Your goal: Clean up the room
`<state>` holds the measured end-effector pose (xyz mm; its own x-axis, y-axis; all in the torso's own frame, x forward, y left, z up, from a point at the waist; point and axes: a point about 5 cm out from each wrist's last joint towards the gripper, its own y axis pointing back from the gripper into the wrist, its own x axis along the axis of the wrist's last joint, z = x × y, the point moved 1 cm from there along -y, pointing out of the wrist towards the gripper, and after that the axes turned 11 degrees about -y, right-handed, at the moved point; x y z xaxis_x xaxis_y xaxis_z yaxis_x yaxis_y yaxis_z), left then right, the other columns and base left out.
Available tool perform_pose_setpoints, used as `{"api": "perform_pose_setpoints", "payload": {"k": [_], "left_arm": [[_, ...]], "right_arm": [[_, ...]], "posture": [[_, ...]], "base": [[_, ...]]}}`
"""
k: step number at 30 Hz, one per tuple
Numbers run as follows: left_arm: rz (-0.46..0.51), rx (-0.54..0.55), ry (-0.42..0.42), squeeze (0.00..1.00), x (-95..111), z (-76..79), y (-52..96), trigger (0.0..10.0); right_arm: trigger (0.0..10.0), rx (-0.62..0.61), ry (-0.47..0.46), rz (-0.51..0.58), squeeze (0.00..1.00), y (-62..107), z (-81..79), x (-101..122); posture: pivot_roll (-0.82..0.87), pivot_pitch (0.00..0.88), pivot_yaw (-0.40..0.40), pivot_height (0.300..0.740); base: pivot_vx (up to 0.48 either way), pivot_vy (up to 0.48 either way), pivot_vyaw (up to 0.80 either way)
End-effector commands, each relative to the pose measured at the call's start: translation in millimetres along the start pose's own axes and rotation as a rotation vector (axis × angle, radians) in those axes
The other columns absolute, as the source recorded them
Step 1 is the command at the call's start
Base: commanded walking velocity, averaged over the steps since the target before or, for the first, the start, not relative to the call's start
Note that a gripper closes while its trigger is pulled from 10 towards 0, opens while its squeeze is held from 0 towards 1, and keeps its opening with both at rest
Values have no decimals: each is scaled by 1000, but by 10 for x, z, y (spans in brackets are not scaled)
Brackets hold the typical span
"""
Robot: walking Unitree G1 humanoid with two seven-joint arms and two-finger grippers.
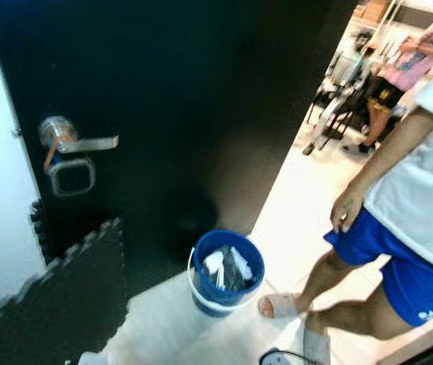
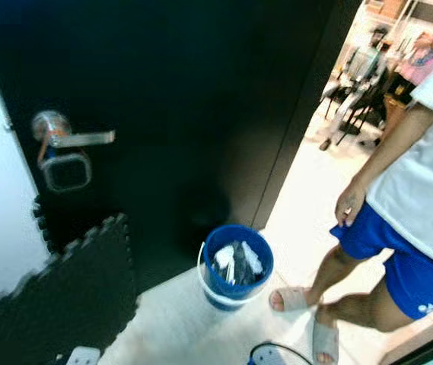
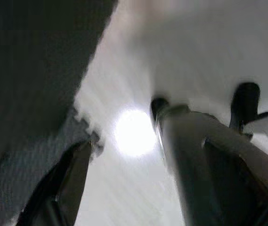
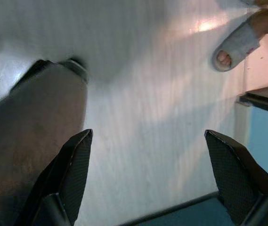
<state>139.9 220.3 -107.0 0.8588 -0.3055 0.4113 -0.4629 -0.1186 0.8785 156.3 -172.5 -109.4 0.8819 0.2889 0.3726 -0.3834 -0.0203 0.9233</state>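
— What is that bucket [image 1: 227, 281] made of?
— Blue plastic, smooth, with a paler rim; crumpled white paper and something dark lie inside it.
— And the door [image 1: 178, 114] behind it?
— Matt black, with a shiny metal lever handle [image 1: 75, 141].
— The mat [image 1: 56, 304] left of the bucket?
— Dark foam, rough, jigsaw-edged.
— The floor [image 4: 143, 117]?
— Pale, glossy, faintly streaked. The right gripper [image 4: 148, 165] fingers [image 4: 75, 165] look woven, like carbon fibre.

A blue bucket [image 1: 227, 271] with a white handle stands upright on the pale floor, filled with white and dark trash.
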Motion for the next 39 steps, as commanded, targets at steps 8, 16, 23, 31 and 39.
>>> {"api": "perform_pose_setpoints", "payload": {"k": [8,16,23,31,39], "left_arm": [[-60,-47,-12,0,-163,135,24,10000],[-64,-47,-9,0,-186,137,29,10000],[-68,-51,-22,0,-198,137,31,10000],[-60,-30,-23,0,-168,110,25,10000],[-12,95,-14,0,-1,-122,3,10000]], "right_arm": [[10000,-23,14,-12,0,7,80,-14],[10000,-25,15,-14,0,7,80,-17],[10000,-24,7,-20,0,7,67,-34],[10000,-26,1,-22,0,8,72,-41],[10000,-31,1,-23,0,10,95,-37]], "posture": [[158,0,-165,740],[160,0,-168,740],[156,0,-160,740],[152,0,-156,740],[156,0,-161,740]], "base": [[-337,0,-709],[-339,0,-706],[-338,0,-708],[-339,0,-706],[-343,0,-706]]}}
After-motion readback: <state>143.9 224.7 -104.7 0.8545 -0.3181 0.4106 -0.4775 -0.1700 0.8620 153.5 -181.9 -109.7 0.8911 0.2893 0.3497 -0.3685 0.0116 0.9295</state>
